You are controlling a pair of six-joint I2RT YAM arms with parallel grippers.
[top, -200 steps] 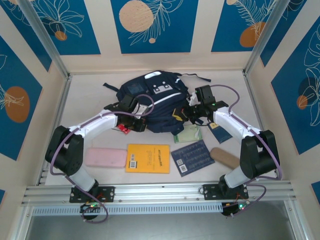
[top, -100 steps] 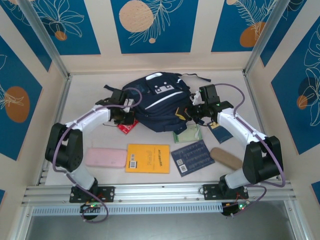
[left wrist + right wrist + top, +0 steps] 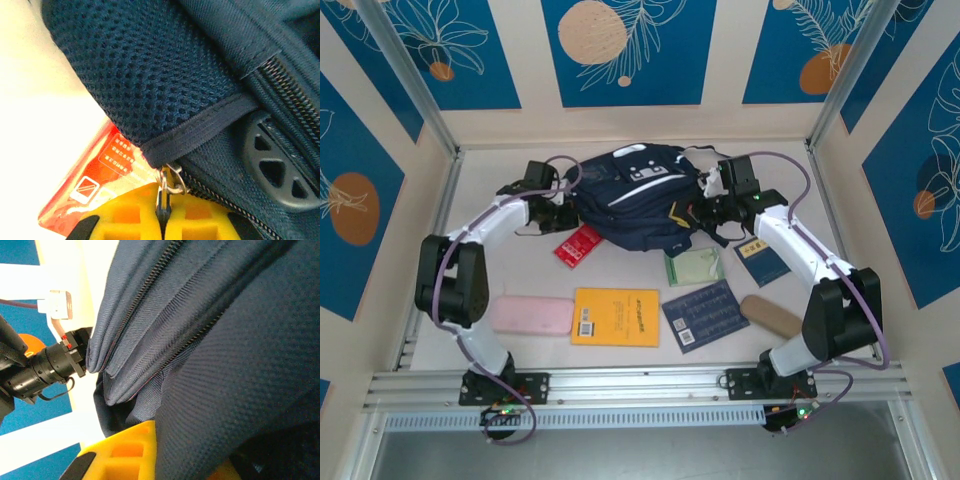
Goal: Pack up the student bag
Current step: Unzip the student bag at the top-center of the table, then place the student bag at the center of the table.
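Left wrist, student bag [image 3: 165, 75] zipper pull [image 3: 169, 181] pinched in left pincer [image 3: 162, 217]

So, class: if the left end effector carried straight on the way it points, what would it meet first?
The mesh side pocket of the student bag, just ahead: the left end effector is shut on a zipper pull there.
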